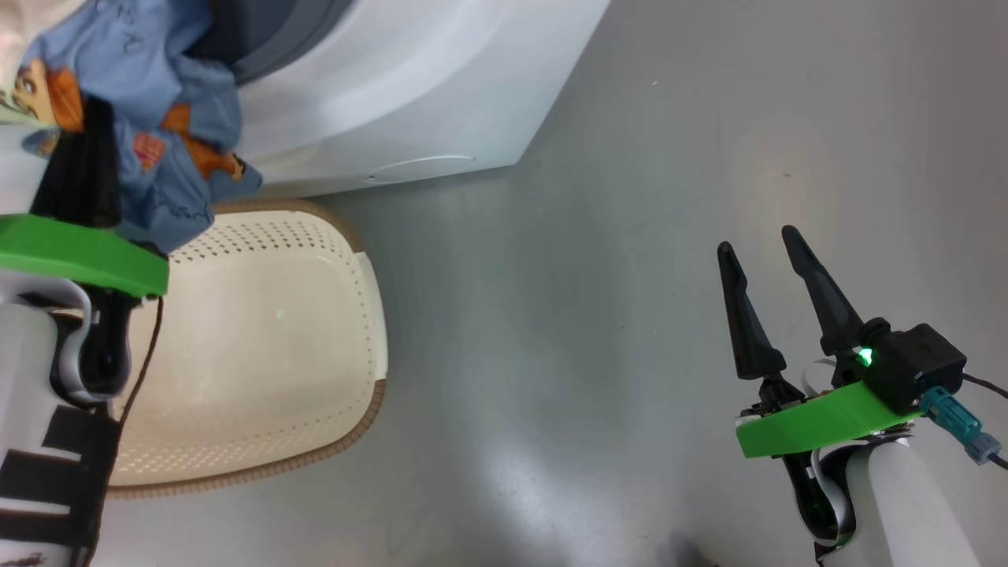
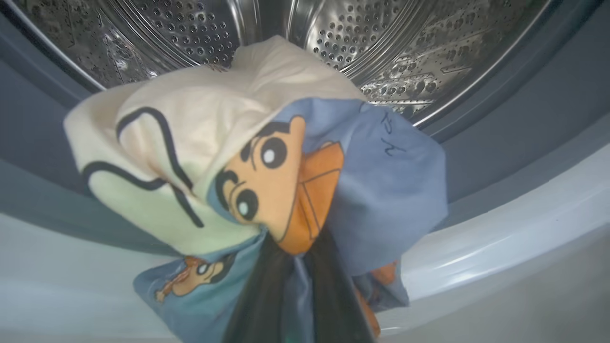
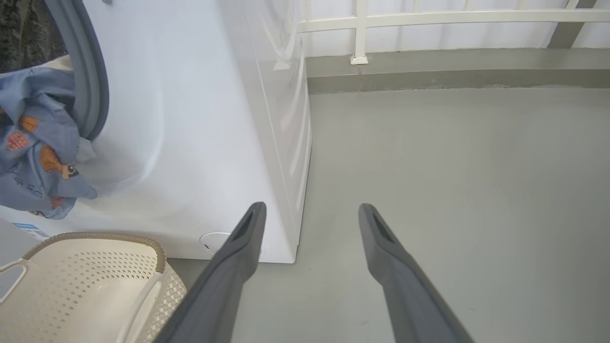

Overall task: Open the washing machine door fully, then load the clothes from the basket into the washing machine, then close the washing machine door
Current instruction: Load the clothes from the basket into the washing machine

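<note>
The clothes (image 1: 157, 94), blue fabric with orange prints and a cream part, hang at the mouth of the washing machine (image 1: 409, 79). My left gripper (image 1: 94, 106) is shut on them. In the left wrist view its fingers (image 2: 333, 290) meet under the bundled clothes (image 2: 381, 181), just before the steel drum (image 2: 190, 28) and the grey gasket (image 2: 500, 124). The clothes (image 3: 38, 143) droop over the gasket lip. Below stands the cream basket (image 1: 260, 315), its bottom bare. My right gripper (image 1: 757, 240) hovers open over the floor, holding nothing. The washing machine door is out of view.
Grey floor stretches to the right of the washing machine (image 3: 200, 119) and under the right gripper (image 3: 312, 209). A white railing (image 3: 429, 19) runs along the far wall. The basket (image 3: 95, 267) stands close against the machine's front, near the round cover (image 3: 214, 242).
</note>
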`<state>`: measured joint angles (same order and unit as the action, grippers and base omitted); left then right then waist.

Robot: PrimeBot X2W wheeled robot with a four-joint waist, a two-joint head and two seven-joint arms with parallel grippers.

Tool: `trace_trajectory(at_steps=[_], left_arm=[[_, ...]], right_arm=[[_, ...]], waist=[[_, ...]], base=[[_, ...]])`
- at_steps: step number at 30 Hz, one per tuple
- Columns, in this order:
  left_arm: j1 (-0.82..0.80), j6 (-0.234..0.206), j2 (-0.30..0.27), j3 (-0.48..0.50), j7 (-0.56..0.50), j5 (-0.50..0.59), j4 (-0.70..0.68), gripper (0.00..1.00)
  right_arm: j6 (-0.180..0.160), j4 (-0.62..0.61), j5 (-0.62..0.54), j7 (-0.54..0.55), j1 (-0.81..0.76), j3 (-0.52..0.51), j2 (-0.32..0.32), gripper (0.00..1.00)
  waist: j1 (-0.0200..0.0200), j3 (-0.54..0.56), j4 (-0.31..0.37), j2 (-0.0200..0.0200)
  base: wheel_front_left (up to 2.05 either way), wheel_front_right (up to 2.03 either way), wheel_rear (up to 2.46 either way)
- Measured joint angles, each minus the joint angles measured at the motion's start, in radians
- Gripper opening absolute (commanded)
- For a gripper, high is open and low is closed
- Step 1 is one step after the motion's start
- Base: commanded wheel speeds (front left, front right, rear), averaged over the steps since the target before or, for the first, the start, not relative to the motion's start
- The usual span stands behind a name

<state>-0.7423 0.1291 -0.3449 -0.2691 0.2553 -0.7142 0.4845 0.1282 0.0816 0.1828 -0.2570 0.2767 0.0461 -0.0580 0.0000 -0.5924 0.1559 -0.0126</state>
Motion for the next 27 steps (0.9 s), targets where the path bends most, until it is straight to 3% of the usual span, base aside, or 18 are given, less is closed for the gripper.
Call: trace_trajectory(at_steps=[6, 12, 27], left_arm=[[0.007, 0.000, -0.001, 0.025, 0.000, -0.002, -0.071, 0.00], [-0.060, 0.000, -0.029, 0.022, 0.000, 0.012, -0.058, 0.00], [-0.461, 0.000, -0.097, -0.153, 0.001, 0.058, 0.310, 0.00]], right_arm=[[0.000, 0.000, 0.000, 0.000, 0.000, 0.000, 0.001, 1.00], [0.000, 0.000, 0.000, 0.000, 0.000, 0.007, 0.001, 1.00], [0.000, 0.005, 0.019, 0.000, 0.001, 0.044, 0.004, 1.00]], waist=[[0.0000, 0.002, -0.015, 0.0000], [0.0000, -0.005, -0.007, 0.0000], [0.0000, -0.026, 0.062, 0.0000]], base=[[0.00, 0.00, 0.00], [0.00, 0.00, 0.00], [0.00, 0.00, 0.00]])
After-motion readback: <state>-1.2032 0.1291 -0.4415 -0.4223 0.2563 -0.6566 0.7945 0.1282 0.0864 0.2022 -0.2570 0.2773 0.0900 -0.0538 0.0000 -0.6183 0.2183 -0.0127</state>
